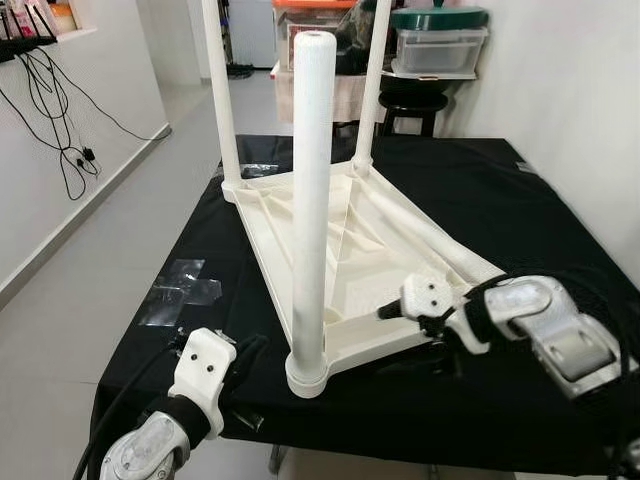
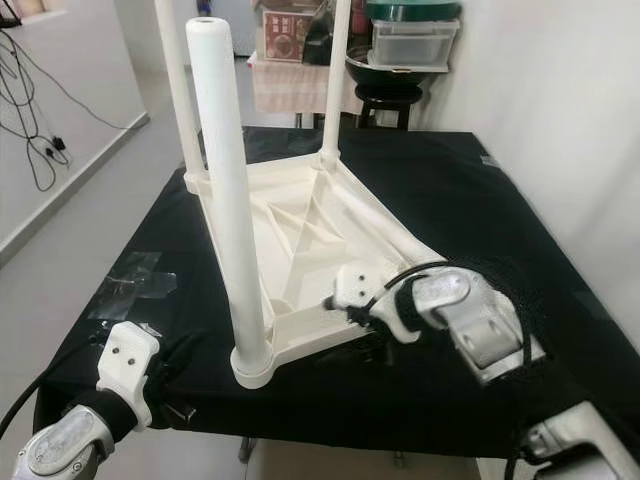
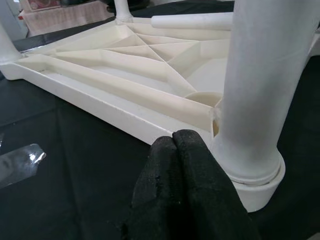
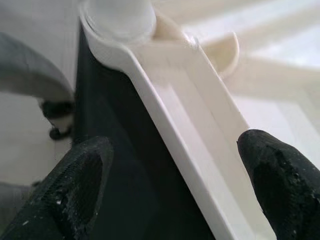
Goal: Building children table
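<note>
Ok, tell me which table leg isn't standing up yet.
The leg lying flat inside the upturned white tabletop, along its right side. The other three stand upright at corners, the nearest beside the left gripper.

The upturned children's table looks like moulded cream plastic, matt with a faint sheen; its screwed-in leg shows a fine, slightly grainy texture. The desk is draped in matt black cloth. The left pincer has fingers covered in a fuzzy black, felt-like material, and the right pincer has the same rough black covering. Both arms have brushed silvery metal casings and white plastic wrist housings. The floor is smooth, pale and lightly glossy
</note>
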Motion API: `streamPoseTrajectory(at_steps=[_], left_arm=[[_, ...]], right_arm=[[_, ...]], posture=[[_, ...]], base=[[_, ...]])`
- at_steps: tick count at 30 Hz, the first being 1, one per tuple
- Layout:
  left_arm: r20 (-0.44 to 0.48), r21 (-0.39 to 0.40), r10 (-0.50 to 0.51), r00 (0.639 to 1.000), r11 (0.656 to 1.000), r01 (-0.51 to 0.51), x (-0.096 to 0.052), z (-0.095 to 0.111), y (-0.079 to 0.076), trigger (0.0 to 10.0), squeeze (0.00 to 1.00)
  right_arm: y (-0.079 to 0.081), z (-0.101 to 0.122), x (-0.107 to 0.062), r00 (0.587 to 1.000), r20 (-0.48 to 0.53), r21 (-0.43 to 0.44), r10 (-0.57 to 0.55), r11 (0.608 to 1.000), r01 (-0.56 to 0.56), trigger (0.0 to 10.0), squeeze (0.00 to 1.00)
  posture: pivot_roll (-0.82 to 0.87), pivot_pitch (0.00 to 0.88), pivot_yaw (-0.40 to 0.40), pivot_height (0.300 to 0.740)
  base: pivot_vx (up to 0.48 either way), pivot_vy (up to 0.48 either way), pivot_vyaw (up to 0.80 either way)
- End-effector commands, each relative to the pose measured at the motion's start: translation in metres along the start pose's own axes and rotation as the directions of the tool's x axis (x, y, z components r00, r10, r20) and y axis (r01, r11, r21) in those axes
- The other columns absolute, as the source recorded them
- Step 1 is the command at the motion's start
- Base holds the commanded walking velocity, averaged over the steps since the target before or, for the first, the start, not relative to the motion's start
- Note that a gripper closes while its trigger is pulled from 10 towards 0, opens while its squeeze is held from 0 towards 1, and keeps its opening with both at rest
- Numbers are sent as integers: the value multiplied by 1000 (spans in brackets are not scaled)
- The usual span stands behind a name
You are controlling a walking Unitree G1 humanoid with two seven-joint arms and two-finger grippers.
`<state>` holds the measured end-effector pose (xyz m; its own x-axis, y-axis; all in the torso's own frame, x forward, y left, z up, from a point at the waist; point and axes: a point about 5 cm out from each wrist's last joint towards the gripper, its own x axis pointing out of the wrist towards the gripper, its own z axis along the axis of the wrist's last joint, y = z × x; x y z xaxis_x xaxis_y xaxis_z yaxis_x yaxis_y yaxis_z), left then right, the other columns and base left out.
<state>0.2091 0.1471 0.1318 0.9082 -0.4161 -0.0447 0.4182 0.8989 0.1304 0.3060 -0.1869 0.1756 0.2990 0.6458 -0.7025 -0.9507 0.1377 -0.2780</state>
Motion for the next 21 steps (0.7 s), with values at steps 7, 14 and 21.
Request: streamPoseTrajectory(at_steps=[7,14,21], left_arm=[[-17,-3,-54,998,999,54,-9,1,-9,10000,0],[-16,-19,-104,994,994,104,-15,5,-16,10000,0],[-13,-6,-122,992,992,122,-14,7,-19,10000,0]], right_arm=[[-10,-22,1,983,-170,-52,-73,996,65,10000,0],[-12,-30,6,970,-231,-80,-78,995,61,10000,0],[-10,-28,21,971,-236,-101,-25,995,1,10000,0]], posture=[[-41,0,-21,740],[-38,0,-24,740],[-35,3,-29,740]], base=[[0,0,0],[0,0,0],[0,0,0]])
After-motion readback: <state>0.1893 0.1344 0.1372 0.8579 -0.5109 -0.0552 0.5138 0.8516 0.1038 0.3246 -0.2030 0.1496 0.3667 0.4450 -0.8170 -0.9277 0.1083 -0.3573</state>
